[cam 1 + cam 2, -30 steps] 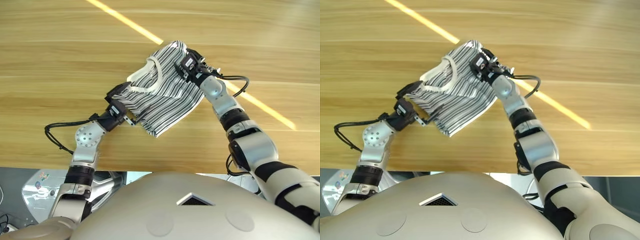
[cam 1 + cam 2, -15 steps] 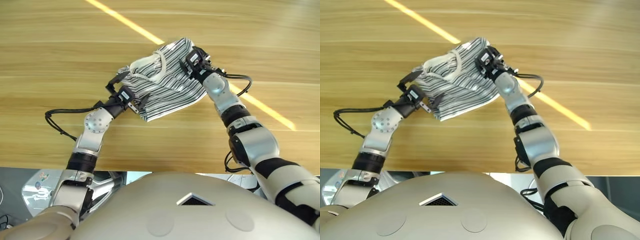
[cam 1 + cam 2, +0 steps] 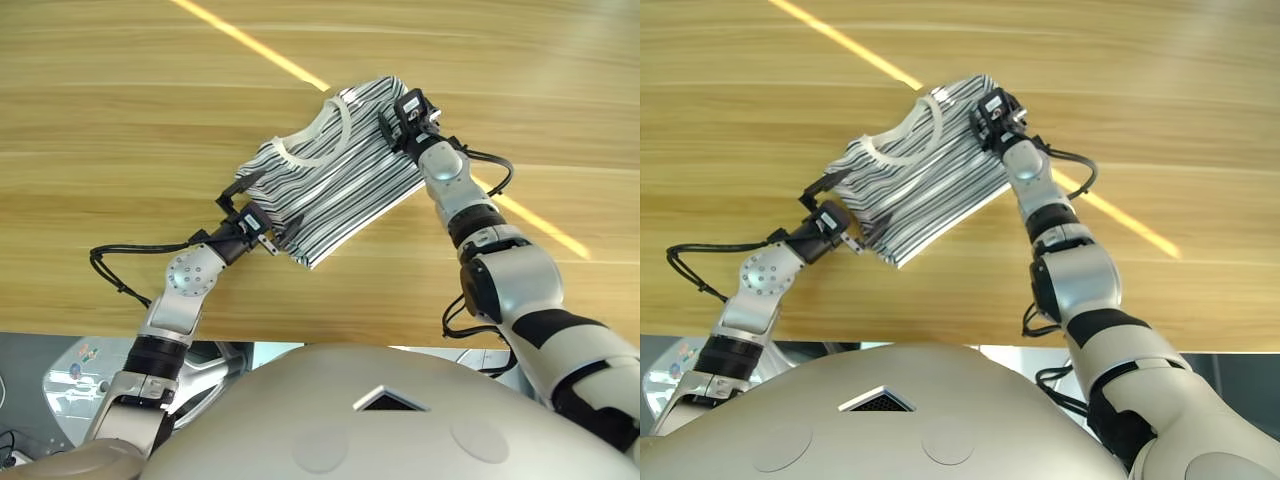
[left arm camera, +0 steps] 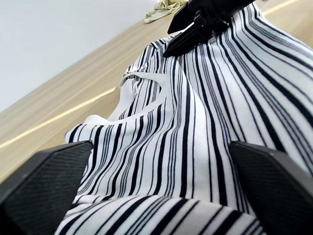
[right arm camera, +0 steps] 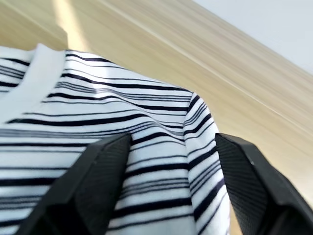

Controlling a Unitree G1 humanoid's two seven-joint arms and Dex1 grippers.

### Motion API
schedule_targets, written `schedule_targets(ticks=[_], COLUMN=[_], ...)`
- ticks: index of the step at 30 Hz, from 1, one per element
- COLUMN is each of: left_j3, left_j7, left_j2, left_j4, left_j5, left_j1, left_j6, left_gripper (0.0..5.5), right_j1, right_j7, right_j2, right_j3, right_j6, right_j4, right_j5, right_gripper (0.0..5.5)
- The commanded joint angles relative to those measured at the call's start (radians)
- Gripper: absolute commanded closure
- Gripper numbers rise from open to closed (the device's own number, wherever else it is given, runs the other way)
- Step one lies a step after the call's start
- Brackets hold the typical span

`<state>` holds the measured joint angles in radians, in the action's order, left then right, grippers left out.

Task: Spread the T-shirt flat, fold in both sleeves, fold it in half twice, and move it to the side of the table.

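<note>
while the t-shirt (image 3: 335, 180) is between our two grippers, it sits out over the middle of the wooden table (image 3: 120, 120), well in from the near edge. it is a black-and-white striped shirt with a white collar (image 3: 318, 140), folded into a compact, roughly four-sided packet that lies slantwise across the boards. the collar faces up, on the far-left part of the packet. the near corner of the packet looks to touch the wood, but we cannot tell whether the whole shirt rests flat or is partly lifted.

our left gripper (image 3: 262, 222) is at the near-left corner. in the left wrist view its fingers (image 4: 44, 181) stand apart by the thickness of the bunched cloth, which fills the gap between them and bulges upward.

our right gripper (image 3: 408, 112) is at the far-right corner, on the opposite side of the packet. in the right wrist view its fingers (image 5: 98, 181) sit on either side of a thick fold of stripes, with the white collar band just beyond.

from the left wrist we also see the right gripper at the far end of the cloth, part open at the shirt's edge.

a yellow line (image 3: 250, 42) runs diagonally over the table and passes under the shirt, coming out again beside our right arm.
</note>
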<state>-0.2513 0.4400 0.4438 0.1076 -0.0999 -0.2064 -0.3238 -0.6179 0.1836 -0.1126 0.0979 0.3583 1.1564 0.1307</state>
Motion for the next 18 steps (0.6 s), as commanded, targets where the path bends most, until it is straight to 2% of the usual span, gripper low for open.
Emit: schedule_targets(ticks=[1,3,6,9,15,18], left_j3=[-0.018,0.000,0.005,-0.016,-0.105,-0.102], left_j7=[-0.023,-0.055,-0.078,-0.005,0.100,0.117], left_j2=[-0.014,-0.040,-0.069,-0.040,0.030,0.066], left_j4=[0.115,0.135,0.144,0.071,-0.223,-0.327], left_j5=[-0.047,-0.032,-0.016,0.031,0.145,0.138], left_j1=[-0.039,-0.016,-0.011,-0.101,-0.443,-0.487], left_j6=[0.078,0.081,0.074,0.004,-0.070,-0.090], left_gripper=[0.30,0.30,0.30,0.30,0.30,0.30], right_j1=[0.051,0.116,0.283,0.411,0.635,0.682], right_j7=[0.105,0.207,0.426,0.520,0.421,0.374], right_j2=[0.022,0.026,0.016,-0.020,-0.065,-0.069], right_j3=[-0.041,-0.029,0.031,0.021,-0.024,-0.036], right_j6=[0.055,0.075,0.061,-0.020,-0.101,-0.149], right_j4=[-0.152,-0.289,-0.625,-0.915,-1.120,-1.191], right_j5=[-0.091,-0.138,-0.280,-0.436,-0.421,-0.419], right_gripper=[2.34,2.34,2.34,2.34,2.34,2.34])
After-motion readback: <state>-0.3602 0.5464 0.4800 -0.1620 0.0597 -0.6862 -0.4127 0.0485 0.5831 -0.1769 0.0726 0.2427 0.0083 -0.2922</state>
